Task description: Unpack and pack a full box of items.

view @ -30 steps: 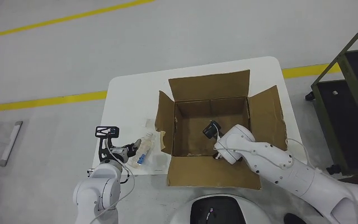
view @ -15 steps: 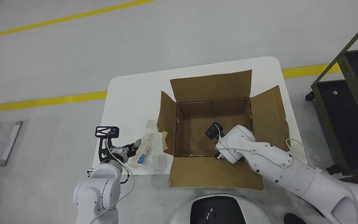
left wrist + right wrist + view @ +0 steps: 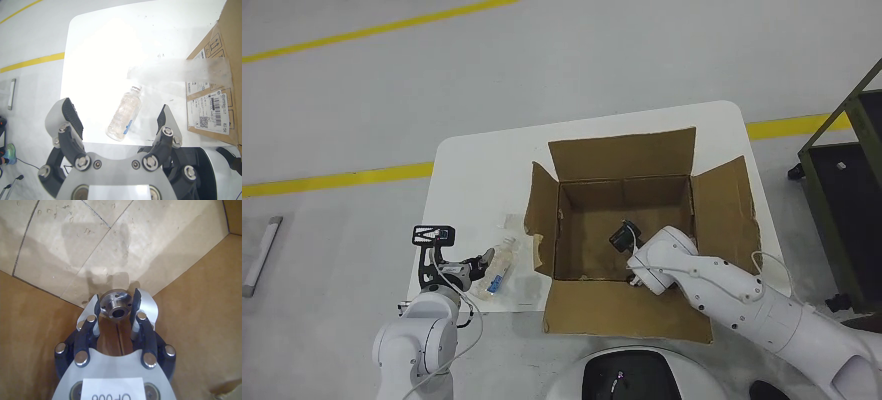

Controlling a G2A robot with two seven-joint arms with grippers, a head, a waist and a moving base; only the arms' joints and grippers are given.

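Fingers (image 3: 135, 305) of right arm (image 3: 712, 285), deep inside box (image 3: 620, 158), clamp metal flange (image 3: 122, 296); left fingers (image 3: 72, 117) gape near bottle (image 3: 125, 117).

Right wrist view: right gripper (image 3: 116, 295) pads (image 3: 97, 308) cover both flanks of the metal flange (image 3: 113, 299). Its underside is out of sight, so can't tell if it sits on the cardboard box (image 3: 56, 247) floor. Top view: right arm's wrist hides that grip and part of the floor. Bottle (image 3: 499, 263) small, but its cap can be made out. Rack (image 3: 852, 160) cut off at the edge. Left wrist view: box cut off by the frame edge. Glare on the table (image 3: 105, 47) swallows the edges of the clear tape strip (image 3: 160, 73).
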